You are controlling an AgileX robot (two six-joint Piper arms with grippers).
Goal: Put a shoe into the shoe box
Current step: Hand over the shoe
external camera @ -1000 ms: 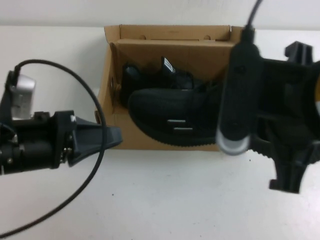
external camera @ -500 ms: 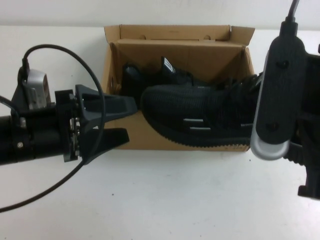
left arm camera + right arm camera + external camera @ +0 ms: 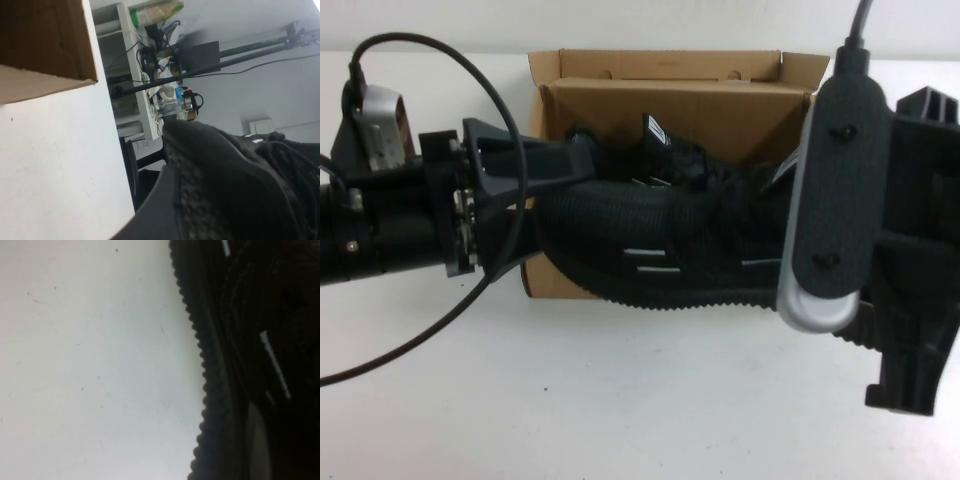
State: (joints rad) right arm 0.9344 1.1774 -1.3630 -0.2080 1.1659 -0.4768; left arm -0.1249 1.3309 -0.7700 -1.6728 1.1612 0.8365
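Shoe over shoe box, left hand at toe, right hand at heel

Left arm is showing a matte black cylindrical body ending in the black angular left gripper, with small bright screws along its flange. A thin black cable is looping over it, and a silver-grey camera block is sitting at its back. Right arm is showing black ribbed plastic housing, the right gripper, fronted by a long black textured camera bar with silver rim and two dark screws.
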